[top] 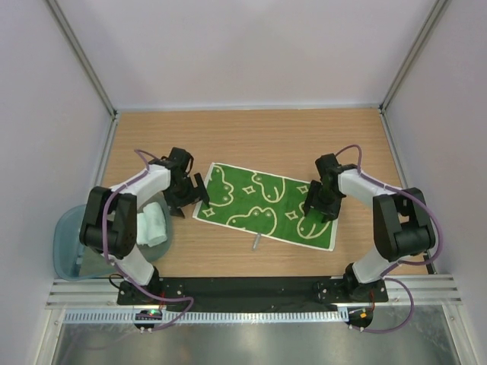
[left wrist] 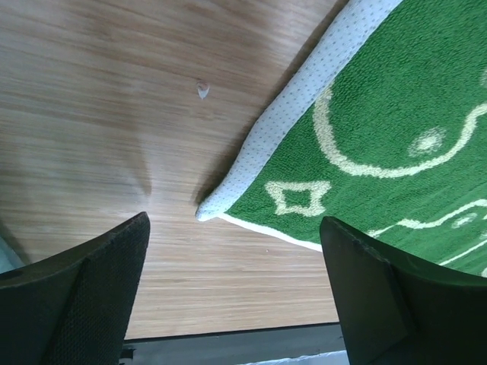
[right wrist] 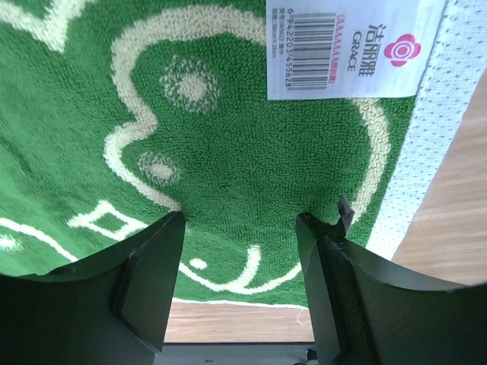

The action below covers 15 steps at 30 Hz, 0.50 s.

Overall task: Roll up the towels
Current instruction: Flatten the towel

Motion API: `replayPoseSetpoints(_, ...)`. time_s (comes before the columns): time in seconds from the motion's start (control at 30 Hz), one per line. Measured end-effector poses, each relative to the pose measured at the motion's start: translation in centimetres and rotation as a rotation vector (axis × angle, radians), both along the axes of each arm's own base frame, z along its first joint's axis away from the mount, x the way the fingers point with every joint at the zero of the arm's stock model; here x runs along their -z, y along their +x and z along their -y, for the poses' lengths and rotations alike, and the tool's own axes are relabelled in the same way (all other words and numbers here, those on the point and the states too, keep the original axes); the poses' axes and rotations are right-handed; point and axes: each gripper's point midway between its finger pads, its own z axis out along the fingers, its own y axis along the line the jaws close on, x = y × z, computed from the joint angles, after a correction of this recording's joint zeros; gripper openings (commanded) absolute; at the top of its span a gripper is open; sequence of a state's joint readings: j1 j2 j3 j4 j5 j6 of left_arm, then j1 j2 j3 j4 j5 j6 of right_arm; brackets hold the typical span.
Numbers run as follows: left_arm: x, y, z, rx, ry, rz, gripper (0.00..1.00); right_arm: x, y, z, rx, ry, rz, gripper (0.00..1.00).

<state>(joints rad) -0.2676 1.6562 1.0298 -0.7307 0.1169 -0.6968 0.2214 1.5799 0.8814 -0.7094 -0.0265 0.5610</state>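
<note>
Got the green towel lying flat mid-surface, mint towel bundled in the bin by the left edge. Also got the left pincer gaping beside the green one's left corner and the right pincer open, empty, over the labelled end. Looks soft, floppy, light, so probably best pinching the white hem at a corner.
</note>
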Motion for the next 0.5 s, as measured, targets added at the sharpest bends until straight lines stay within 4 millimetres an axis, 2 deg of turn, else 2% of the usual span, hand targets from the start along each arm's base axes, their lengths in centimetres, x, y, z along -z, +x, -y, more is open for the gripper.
replayPoseSetpoints(0.3, 1.3, -0.4, 1.1, 0.027, -0.007, -0.021, 0.71, 0.1, 2.9, -0.2, 0.012, -0.012, -0.034, 0.67)
replayPoseSetpoints(0.43, 1.4, -0.5, 1.5, 0.033, -0.013, -0.021, 0.67, 0.1, 4.6, -0.2, 0.015, -0.033, -0.021, 0.68)
replayPoseSetpoints(0.5, 1.5, -0.6, 1.7, 0.03, -0.016, -0.022, 0.62, 0.0, 5.6, -0.1, 0.017, -0.042, -0.007, 0.68)
